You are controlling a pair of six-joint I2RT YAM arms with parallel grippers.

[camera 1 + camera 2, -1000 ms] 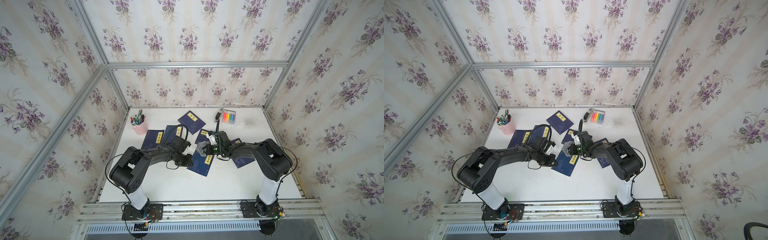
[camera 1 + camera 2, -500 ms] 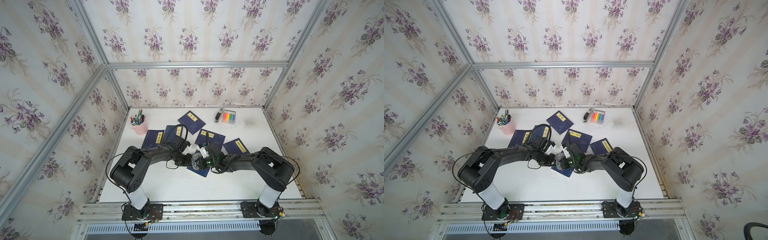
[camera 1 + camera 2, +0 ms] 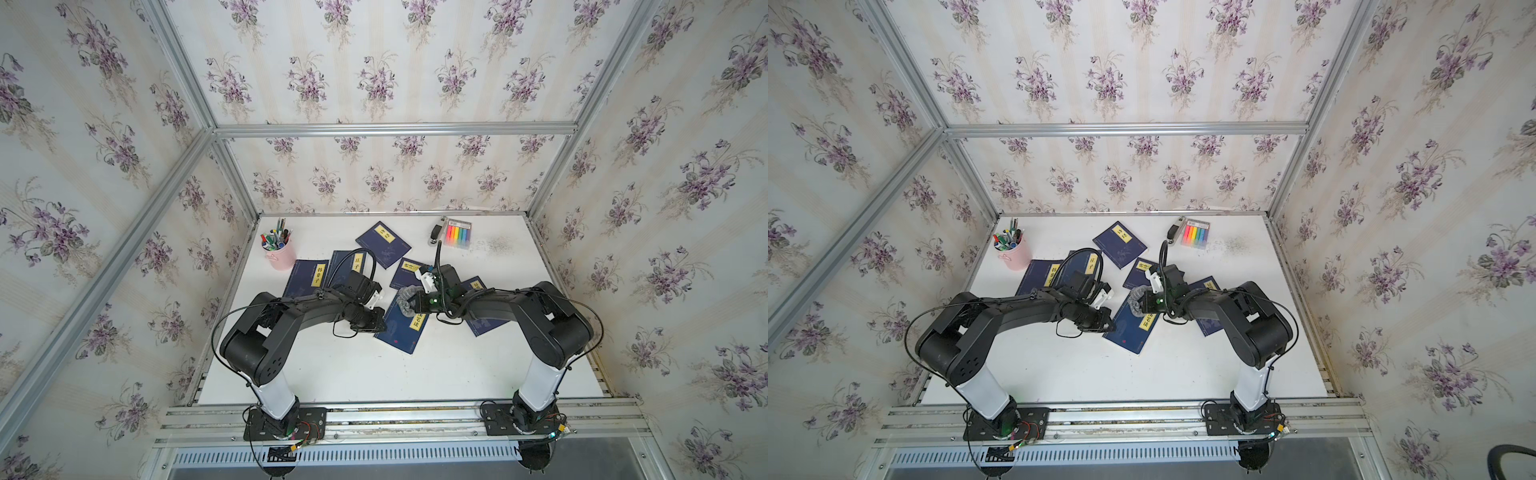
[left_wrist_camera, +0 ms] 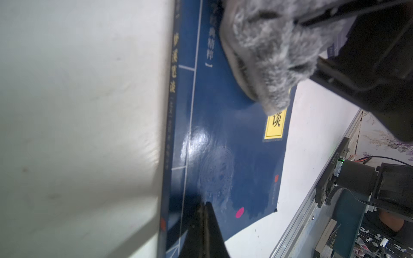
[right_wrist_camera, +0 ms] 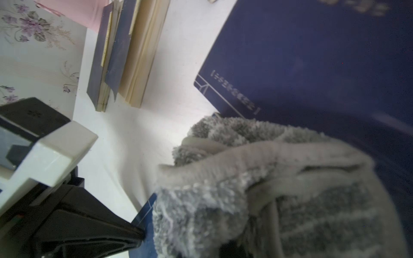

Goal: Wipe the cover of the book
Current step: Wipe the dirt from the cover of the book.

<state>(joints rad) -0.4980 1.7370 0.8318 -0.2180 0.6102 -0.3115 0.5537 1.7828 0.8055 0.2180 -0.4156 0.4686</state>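
White tabletop [image 3: 332,374] is shown in both top views, strewn with dark blue books. The book [image 3: 400,336] being wiped lies at its middle, between the two arms. Only in the left wrist view is a glossy smear [image 4: 214,169] made out on the cover, and there the left gripper [image 4: 205,206], fingers pressed together, is set on the cover near the spine edge. Page edges of two overlapping books [image 5: 125,55] are revealed by the right wrist view alone. The grey cloth [image 3: 402,297] is pinched by the right gripper [image 3: 412,301] and laid on the book's far end; half a second earlier it was seen nearer the front end. The right fingertips are buried in the pile, and the yellow title label [image 4: 274,126] is partly covered.
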